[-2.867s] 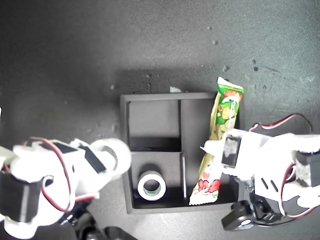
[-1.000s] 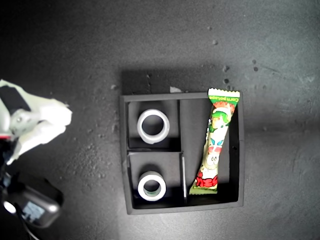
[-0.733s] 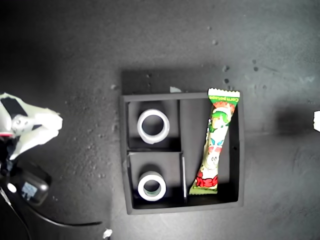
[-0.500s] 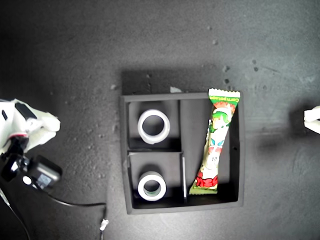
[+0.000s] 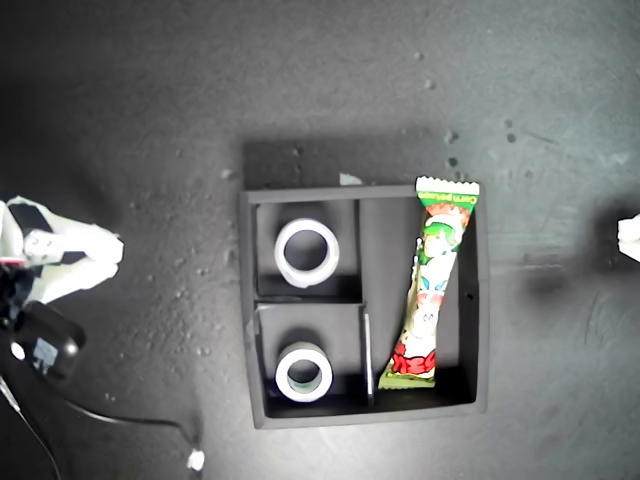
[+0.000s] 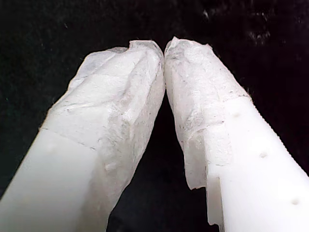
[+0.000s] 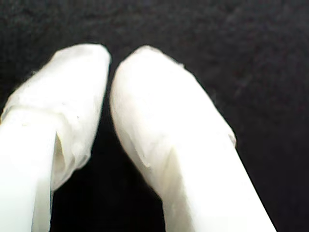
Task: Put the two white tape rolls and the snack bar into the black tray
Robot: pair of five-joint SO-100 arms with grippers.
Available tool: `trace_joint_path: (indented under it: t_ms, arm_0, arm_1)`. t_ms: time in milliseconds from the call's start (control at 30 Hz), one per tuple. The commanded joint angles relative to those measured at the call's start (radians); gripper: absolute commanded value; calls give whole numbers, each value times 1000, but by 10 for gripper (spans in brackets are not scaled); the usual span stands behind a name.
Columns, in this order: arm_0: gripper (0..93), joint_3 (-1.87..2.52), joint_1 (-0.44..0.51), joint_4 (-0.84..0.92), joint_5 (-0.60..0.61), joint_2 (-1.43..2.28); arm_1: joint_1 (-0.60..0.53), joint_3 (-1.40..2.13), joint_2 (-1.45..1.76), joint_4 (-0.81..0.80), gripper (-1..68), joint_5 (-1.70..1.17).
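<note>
Both arms have withdrawn from over the black tray since the earlier pictures; only a white arm part at the exterior view's left edge and a sliver of another at its right edge are in sight. Which arm is which cannot be told from the wrist views.

The second white tape roll, absent from the tray earlier, now lies in the small compartment at the exterior view's upper left. The first white tape roll lies in the small compartment below it. The snack bar lies slanted in the long compartment, its upper crimped end resting on the rim.

Judgement: all three items are in the tray; the task appears complete.

My first hand is closed, tips touching, holding nothing. My second hand is nearly closed, also empty.

A dark camera module with a trailing cable lies over the counter near the exterior view's lower left. Nothing obstructs the tray.
</note>
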Motion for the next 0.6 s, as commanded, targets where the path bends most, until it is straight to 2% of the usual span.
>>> trace_joint_path:
  t_ms: [0, 67, 167, 367, 567]
  arm_0:
    - [1, 58, 14, 8, 9, 49]
    - [2, 58, 8, 3, 23, 49]
    - [2, 58, -26, 48, 140, 49]
    - [2, 58, -43, 209, 8, 49]
    - [2, 58, -40, 210, -12, 49]
  arm_1:
    - [18, 12, -2, 29, -1, -170]
    - [57, 12, 9, 12, -1, -344]
    - [92, 12, 9, 38, -1, -330]
    - [156, 12, 9, 100, -1, -256]
    - [126, 12, 9, 101, -1, -256]
